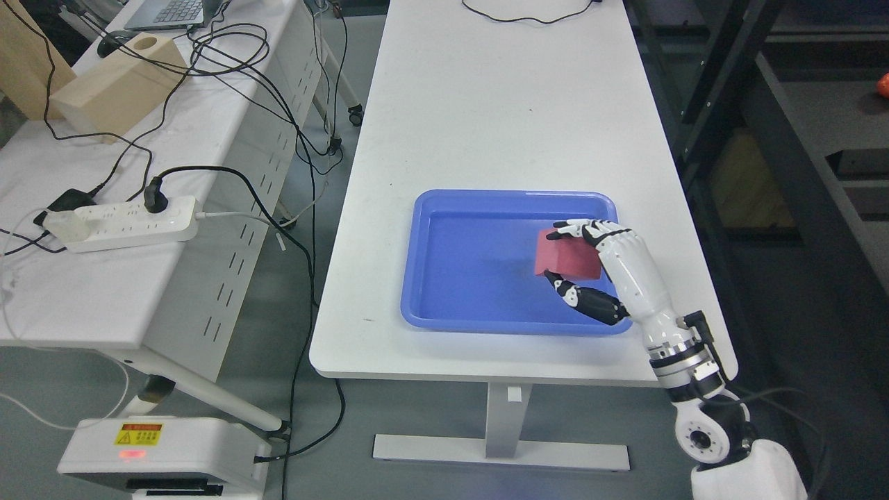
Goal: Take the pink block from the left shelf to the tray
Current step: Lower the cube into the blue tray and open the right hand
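We see the right hand (590, 260) reaching in from the lower right corner, its white forearm crossing the near right edge of the white worktop (514, 104). The hand grips the pink block (564, 255): the upper fingers (580, 228) curl over the block's top edge, and the dark thumb lies under its lower edge, so the block is clamped between them. The block looks reddish pink and is tilted, its broad face turned toward us.

The block is inside the outline of the blue tray (444, 208), over the tray's right half and close to its right rim. We cannot tell whether the block touches the tray floor or hangs just above it. The tray lies flat on the near part of the worktop, its long side running left to right.

At the far end of the worktop a black cable (528, 15) loops across the surface, well apart from the tray.

To the left stands a second white table (83, 292). It carries a white power strip (125, 222) with a black plug in it, a wooden box (118, 83) with a round hole on top, and a laptop (173, 12) at the far edge. On the right we see dark shelving (799, 139).
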